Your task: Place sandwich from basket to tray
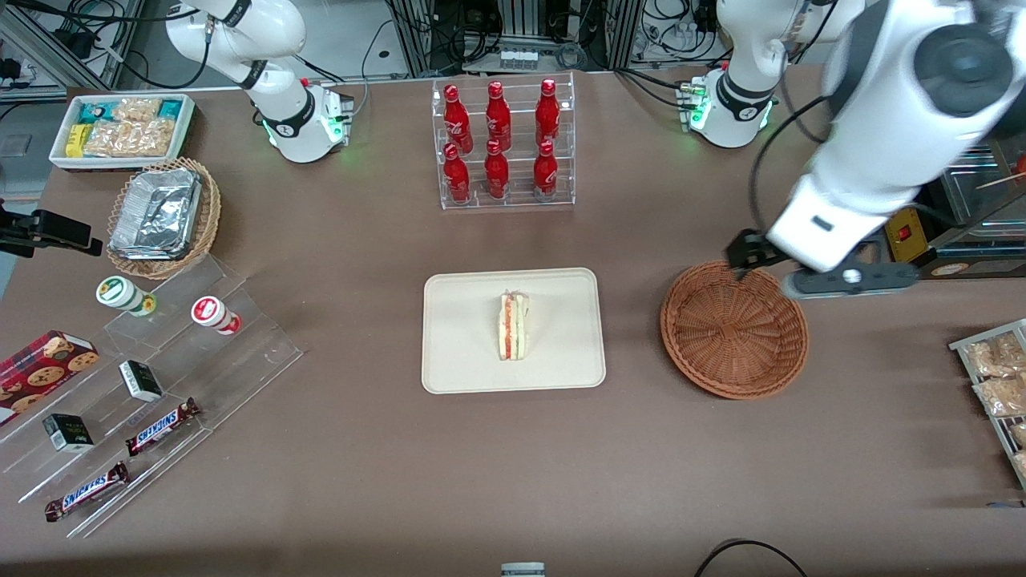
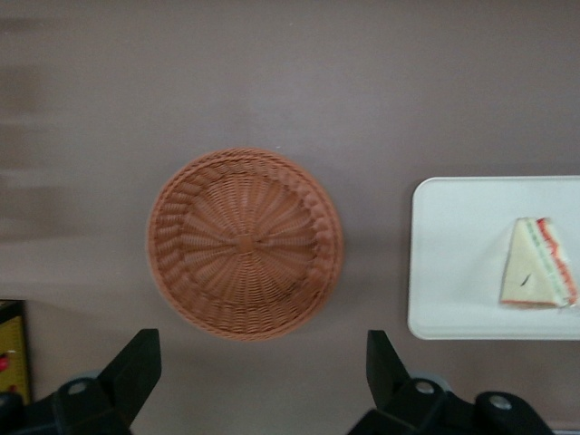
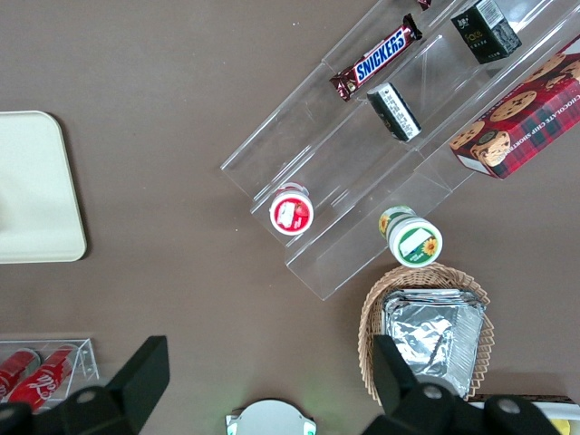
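The sandwich [image 1: 513, 324] lies on the cream tray [image 1: 457, 336] at the middle of the table, its red and green filling edge facing up. The reddish-brown wicker basket [image 1: 733, 328] stands empty beside the tray, toward the working arm's end. My left gripper [image 1: 761, 260] hovers high above the basket's rim that is farther from the front camera. It is open and empty. The left wrist view shows its black fingers [image 2: 136, 362] spread wide, with the basket [image 2: 245, 243], the tray [image 2: 453, 263] and the sandwich [image 2: 536, 265] below. The tray's corner also shows in the right wrist view [image 3: 32, 190].
A clear rack of red bottles [image 1: 501, 144] stands farther back than the tray. A light wicker basket of foil trays [image 1: 160, 216], a white bin of snacks [image 1: 120, 128] and a clear stand with candy bars [image 1: 152, 401] lie toward the parked arm's end. Snack packets [image 1: 998, 377] lie at the working arm's edge.
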You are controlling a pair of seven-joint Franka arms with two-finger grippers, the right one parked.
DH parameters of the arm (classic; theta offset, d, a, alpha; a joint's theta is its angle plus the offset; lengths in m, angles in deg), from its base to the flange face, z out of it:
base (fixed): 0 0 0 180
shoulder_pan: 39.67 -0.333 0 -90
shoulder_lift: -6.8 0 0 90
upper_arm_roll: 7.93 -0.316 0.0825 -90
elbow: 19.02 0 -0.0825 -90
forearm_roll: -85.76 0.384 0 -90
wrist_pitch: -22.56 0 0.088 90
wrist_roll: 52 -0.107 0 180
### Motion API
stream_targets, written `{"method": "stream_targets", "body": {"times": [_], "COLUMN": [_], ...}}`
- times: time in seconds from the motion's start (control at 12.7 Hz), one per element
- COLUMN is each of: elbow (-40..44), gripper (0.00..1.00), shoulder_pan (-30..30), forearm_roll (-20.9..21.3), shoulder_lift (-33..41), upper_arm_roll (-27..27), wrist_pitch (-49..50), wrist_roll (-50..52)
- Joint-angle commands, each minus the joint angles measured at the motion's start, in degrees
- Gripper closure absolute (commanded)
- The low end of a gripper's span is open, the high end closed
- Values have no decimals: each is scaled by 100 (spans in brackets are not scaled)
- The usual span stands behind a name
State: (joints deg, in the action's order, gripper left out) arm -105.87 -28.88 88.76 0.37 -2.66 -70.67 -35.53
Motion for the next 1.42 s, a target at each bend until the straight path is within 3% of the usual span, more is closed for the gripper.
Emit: {"method": "stream_targets", "body": {"times": [0.0, 0.39, 0.71, 0.87, 1.11, 1.34], "elbow": [-209, -666, -640, -666, -570, -561], "gripper": [0, 0, 0, 0, 0, 0], "shoulder_pan": [-462, -991, -1175, -1176, -791, -772], "forearm_roll": [-72, -72, -89, -107, -334, -362], "shoulder_lift": [396, 933, 959, 1003, 977, 916], "upper_arm_roll": [62, 53, 53, 45, -533, -588], "wrist_pitch": [268, 428, 471, 507, 463, 498], "wrist_roll": [-792, -1874, -1902, -1902, -1902, -1902]}}
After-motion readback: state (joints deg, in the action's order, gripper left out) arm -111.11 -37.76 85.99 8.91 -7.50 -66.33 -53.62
